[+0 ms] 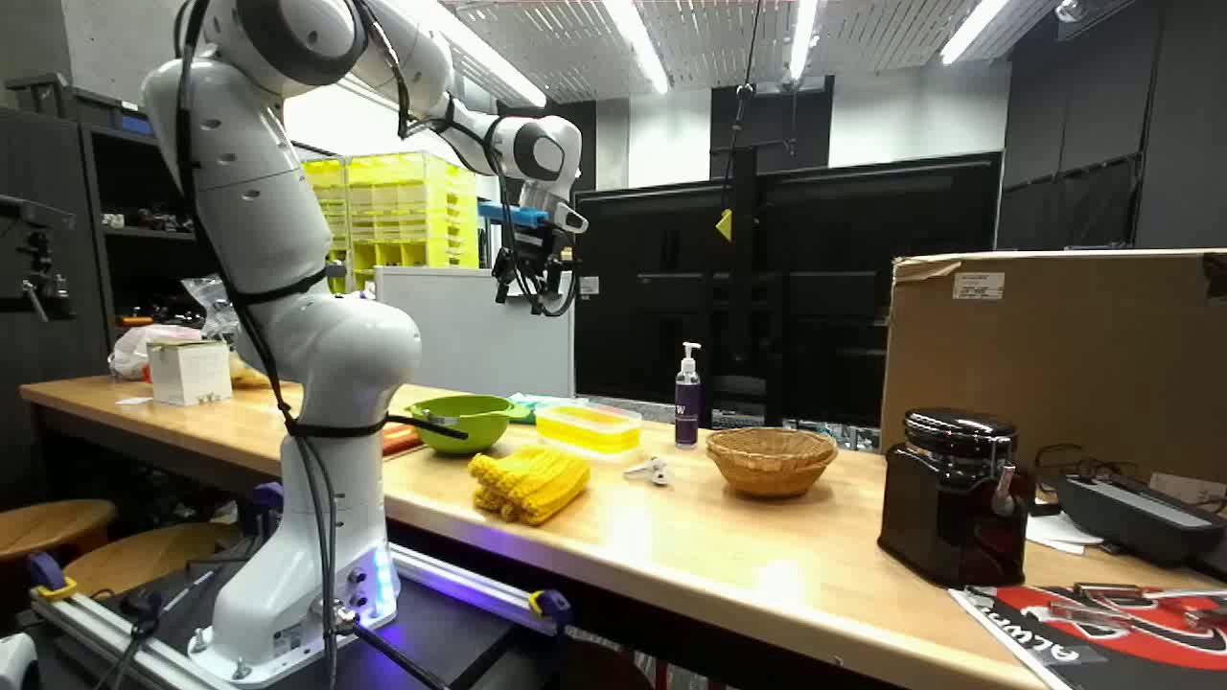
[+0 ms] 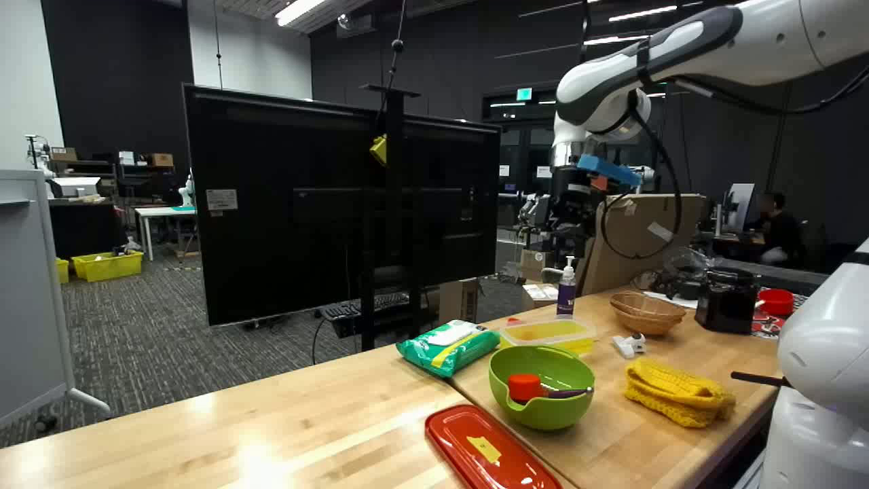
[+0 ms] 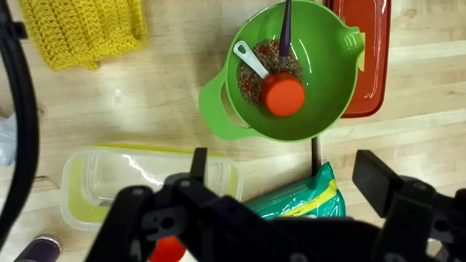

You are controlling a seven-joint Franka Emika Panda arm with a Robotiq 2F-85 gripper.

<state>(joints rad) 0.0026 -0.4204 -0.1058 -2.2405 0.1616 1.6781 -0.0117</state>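
Fingers (image 3: 375, 183): wide apart, nothing held, above table (image 3: 171, 91) | Green bowl (image 3: 322, 83): on table, roughly midway between long edges | Handling (judged): light, stiff, probably slick; loose brown grains (image 3: 251, 92) may spill if tilted | Hold: side handle (image 3: 214, 109), kept level

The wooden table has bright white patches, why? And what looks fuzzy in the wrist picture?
In both exterior views, glare, probably from the ceiling lights, whitens patches of the wooden table; in the wrist view, a glare streak marks the plastic container, while the black cable and gripper look dark and a bit blurry.
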